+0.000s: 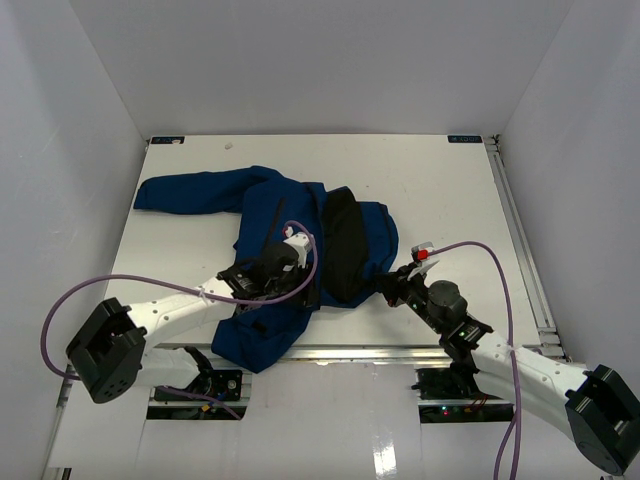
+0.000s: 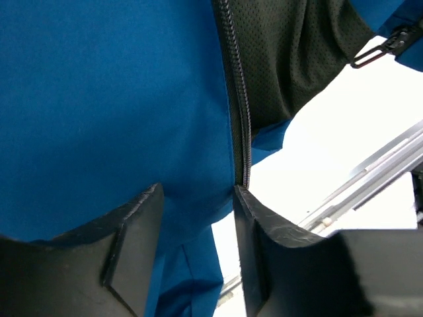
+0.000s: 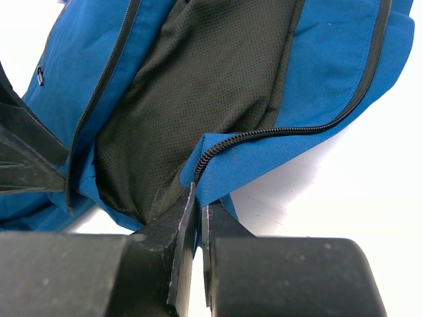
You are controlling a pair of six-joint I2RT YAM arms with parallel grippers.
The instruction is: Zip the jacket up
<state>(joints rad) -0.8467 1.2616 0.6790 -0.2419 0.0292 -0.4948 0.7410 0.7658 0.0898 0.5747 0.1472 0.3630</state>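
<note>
Right wrist view: the right pincer (image 3: 199,198) was clamped on the royal-blue soft fabric jacket (image 3: 330,59) beside its black zipper (image 3: 277,132), probably anchoring that side. The left pincer (image 2: 198,191) straddled the other front edge, jaws apart.

White left arm (image 1: 170,312) and right arm (image 1: 525,368), black-jointed, are trailing looping purple cables (image 1: 511,320); the left gripper (image 2: 197,195) is showing black, scuffed fingers (image 2: 132,244).

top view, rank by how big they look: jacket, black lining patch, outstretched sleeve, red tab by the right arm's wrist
1. jacket
2. black lining patch and outstretched sleeve: about alike, not ranked
3. red tab
</note>
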